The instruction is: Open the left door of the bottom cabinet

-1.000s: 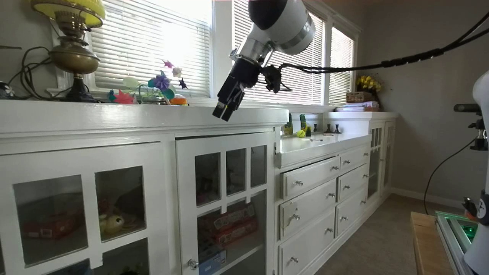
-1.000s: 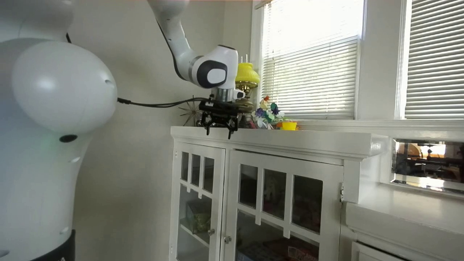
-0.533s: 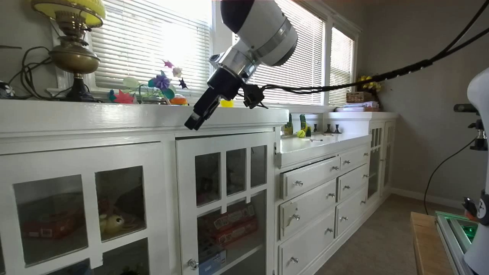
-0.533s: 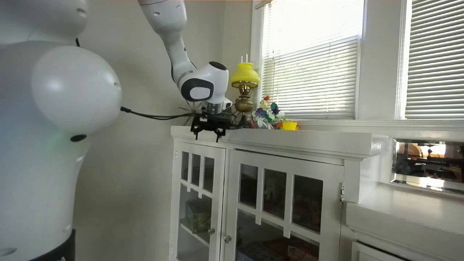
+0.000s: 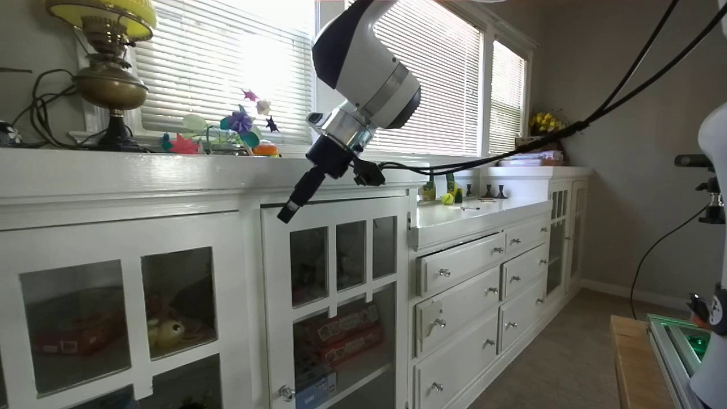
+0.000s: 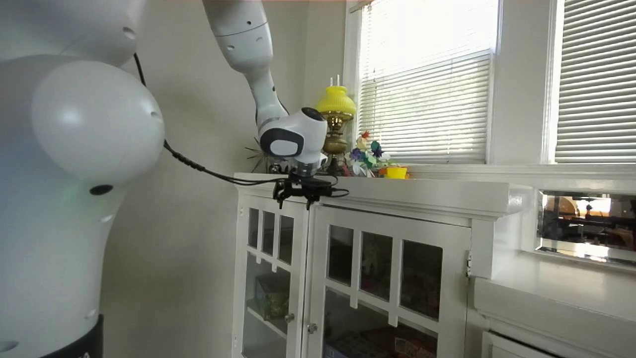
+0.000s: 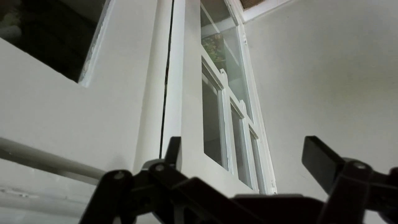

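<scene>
- The left door point(image 6: 271, 263) stands closed on the left half of the bottom cabinet point(image 6: 397, 191); I judge the opening not begun.
- Remaining, I judge: reach its round knob point(image 6: 289, 318), grasp, pull.
- My pincer point(image 6: 294, 205) is spread wide, holding nothing, above knob height.
- It hangs lower than half a second ago; the door looks unmoved.

Both exterior views face the cabinet point(image 5: 250, 278) obliquely.

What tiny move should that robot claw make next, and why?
Probably ease the gripper down towards the knob of the left door. In an exterior view the gripper hangs open, higher than that knob, and the door looks shut.
</scene>
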You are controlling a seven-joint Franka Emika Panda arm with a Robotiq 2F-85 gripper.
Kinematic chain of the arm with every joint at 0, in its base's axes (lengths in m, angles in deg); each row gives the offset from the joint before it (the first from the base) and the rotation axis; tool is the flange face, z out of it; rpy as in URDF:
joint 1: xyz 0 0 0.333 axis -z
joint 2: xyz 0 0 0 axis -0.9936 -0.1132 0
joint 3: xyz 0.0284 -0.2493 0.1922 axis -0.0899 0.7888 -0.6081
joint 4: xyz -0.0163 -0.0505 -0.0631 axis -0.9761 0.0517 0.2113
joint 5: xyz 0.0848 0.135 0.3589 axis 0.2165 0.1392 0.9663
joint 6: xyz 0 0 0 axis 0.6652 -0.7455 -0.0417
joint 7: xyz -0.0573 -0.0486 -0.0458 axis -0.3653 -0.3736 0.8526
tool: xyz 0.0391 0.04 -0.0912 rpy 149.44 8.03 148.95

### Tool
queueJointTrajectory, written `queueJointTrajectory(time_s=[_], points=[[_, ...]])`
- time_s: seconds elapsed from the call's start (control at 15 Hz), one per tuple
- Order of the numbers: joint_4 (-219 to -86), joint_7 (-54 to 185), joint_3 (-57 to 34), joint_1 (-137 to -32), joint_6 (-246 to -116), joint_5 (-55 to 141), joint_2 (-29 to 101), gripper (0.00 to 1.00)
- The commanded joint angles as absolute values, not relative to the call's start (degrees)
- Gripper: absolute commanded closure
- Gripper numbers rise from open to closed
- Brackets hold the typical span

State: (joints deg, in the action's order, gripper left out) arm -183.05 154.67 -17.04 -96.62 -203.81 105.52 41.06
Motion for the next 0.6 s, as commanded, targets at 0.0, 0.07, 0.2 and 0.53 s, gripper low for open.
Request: queueJointTrajectory(time_s=[0.0, 0.07, 0.2, 0.53], points=[[-179.2, 160.0, -18.1, -95.8, -205.3, 110.1, 36.9, 0.0], [-178.7, 160.4, -18.2, -95.8, -205.1, 110.5, 36.3, 0.0], [-177.5, 161.9, -18.6, -95.8, -205.3, 112.0, 34.9, 0.0], [-174.4, 166.6, -20.1, -95.9, -207.0, 116.6, 32.3, 0.0]])
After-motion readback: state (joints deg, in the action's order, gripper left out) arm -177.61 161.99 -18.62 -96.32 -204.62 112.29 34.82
